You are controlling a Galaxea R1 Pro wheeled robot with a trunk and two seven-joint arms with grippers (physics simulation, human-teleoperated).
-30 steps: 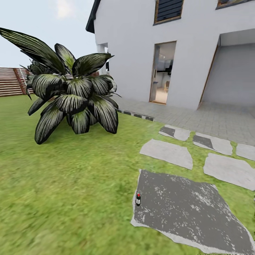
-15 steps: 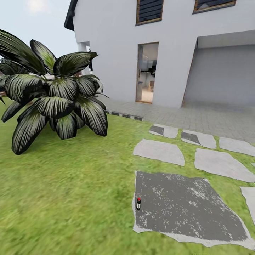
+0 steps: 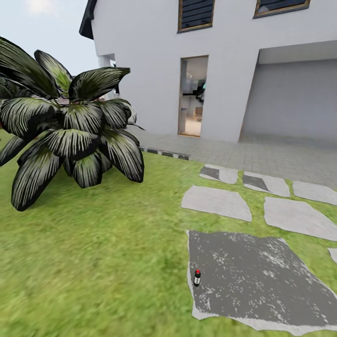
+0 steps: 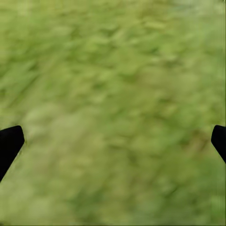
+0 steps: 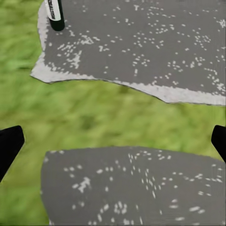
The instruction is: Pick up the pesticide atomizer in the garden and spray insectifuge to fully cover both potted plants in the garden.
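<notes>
the pesticide atomizer (image 3: 197, 277) stands upright on the dark paving stone (image 3: 252, 276) ahead of my spread, empty right pincer (image 5: 113, 141) (the nearer one; my left pincer (image 4: 113, 141), also spread, faces grass).

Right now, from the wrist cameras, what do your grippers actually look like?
Little of them is in frame. In the left wrist view, the left gripper shows as two plain black fingers with blunt, angled tips, over blurred grass. The right gripper looks the same: matte black fingers, no markings, cables or pads visible.
</notes>
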